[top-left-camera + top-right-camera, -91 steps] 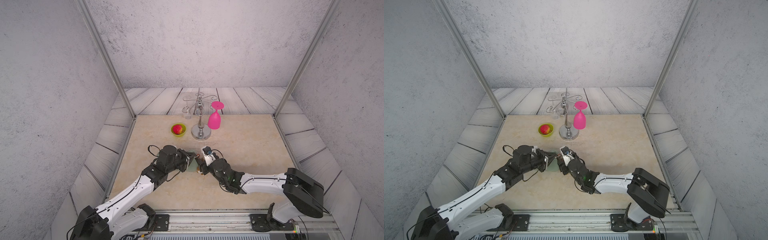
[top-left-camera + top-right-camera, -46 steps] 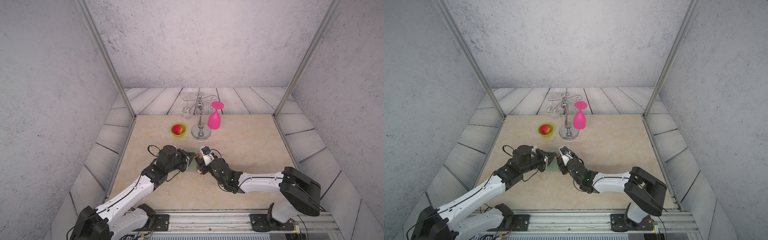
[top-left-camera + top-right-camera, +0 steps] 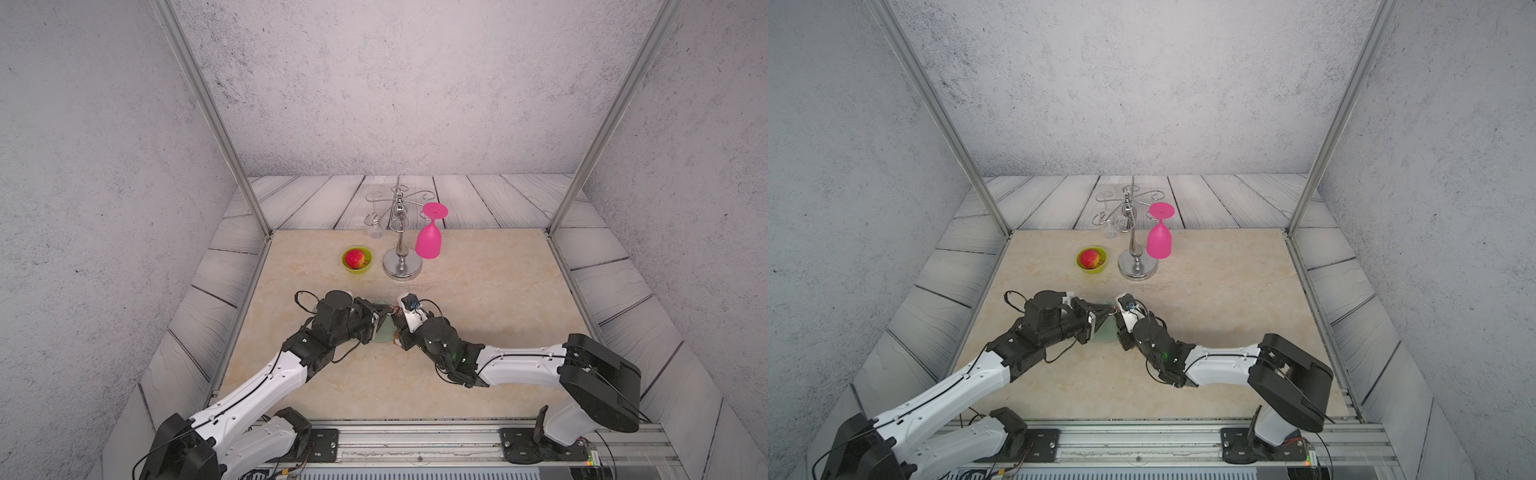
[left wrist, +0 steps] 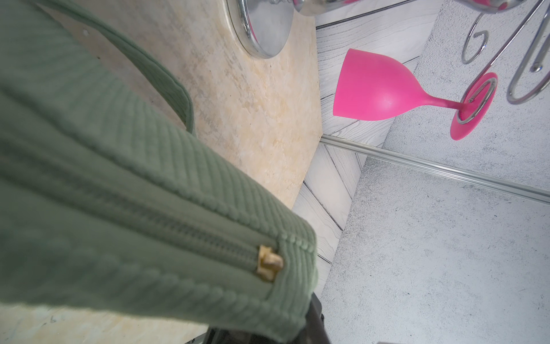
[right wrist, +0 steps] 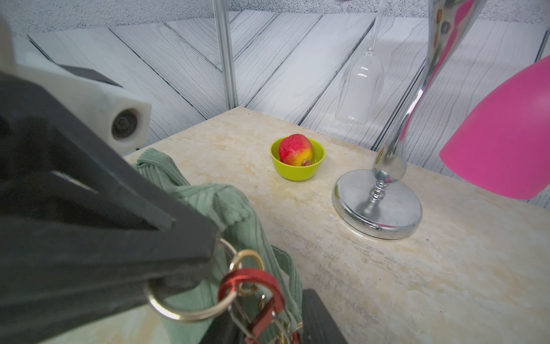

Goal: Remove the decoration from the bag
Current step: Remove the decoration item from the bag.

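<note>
At mid-worktop: sage-green ribbed fabric bag (image 5: 238, 214) sits on the beige stone worktop (image 5: 387, 283), between both arms.
Decoration: plush part hidden; its red metal clasp (image 5: 253, 276) hangs from a small gold ring (image 5: 248, 258) at the bag's end.
Left gripper (image 5: 205, 247): clamped on the large metal ring linked to the clasp.
Right gripper (image 5: 269, 330): jaws either side of the clasp; contact unclear.
Risk: pulling before the clasp's gate opens would likely drag the bag, or the slick clasp could slip free.

Ribbed sage-green bag (image 5: 238, 214), red clasp (image 5: 256, 286), lime bowl (image 5: 297, 174) holding a red-yellow apple (image 5: 294, 149), pink glass (image 4: 375, 86), beige marbled surface (image 5: 446, 268).
</note>
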`<action>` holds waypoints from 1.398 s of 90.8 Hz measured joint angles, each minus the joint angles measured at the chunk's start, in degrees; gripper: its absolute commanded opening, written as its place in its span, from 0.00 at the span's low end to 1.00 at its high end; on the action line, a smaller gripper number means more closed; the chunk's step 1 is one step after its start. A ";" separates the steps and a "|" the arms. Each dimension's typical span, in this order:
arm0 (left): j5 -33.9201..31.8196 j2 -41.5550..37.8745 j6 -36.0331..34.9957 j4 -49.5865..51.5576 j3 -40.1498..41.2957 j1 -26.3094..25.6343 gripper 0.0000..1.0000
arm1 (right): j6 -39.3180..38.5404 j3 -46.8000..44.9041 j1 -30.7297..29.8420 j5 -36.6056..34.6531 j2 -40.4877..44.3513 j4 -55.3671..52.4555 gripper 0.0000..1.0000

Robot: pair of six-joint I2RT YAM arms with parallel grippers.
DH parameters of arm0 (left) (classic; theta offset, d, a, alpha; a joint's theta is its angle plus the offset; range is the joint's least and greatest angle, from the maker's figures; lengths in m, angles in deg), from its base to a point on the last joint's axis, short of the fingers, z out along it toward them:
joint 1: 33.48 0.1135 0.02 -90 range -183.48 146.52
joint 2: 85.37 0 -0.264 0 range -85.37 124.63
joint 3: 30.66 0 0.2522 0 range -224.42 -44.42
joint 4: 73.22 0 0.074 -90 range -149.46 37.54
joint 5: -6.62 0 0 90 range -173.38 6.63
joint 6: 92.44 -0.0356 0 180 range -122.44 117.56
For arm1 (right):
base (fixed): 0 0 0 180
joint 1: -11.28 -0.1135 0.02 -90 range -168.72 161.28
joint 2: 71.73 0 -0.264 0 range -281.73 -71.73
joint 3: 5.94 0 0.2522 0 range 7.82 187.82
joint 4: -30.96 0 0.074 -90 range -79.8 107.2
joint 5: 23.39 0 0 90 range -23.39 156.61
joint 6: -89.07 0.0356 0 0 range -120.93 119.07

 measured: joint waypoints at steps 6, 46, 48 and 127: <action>0.00 -0.20 0.00 0.00 0.04 0.07 0.00 | 0.00 -0.02 0.00 0.39 0.33 -0.31 0.31; 0.26 -0.74 -0.39 -0.02 0.04 0.33 0.00 | 0.11 -0.33 -0.04 2.89 3.52 -3.28 0.27; 0.28 -0.76 -0.50 -0.02 0.04 0.33 0.00 | 0.15 -0.35 -0.04 2.97 3.72 -3.50 0.27; 1.11 -0.96 -2.29 0.83 0.04 0.35 0.00 | 1.79 -1.33 -0.15 5.57 6.45 -6.91 0.15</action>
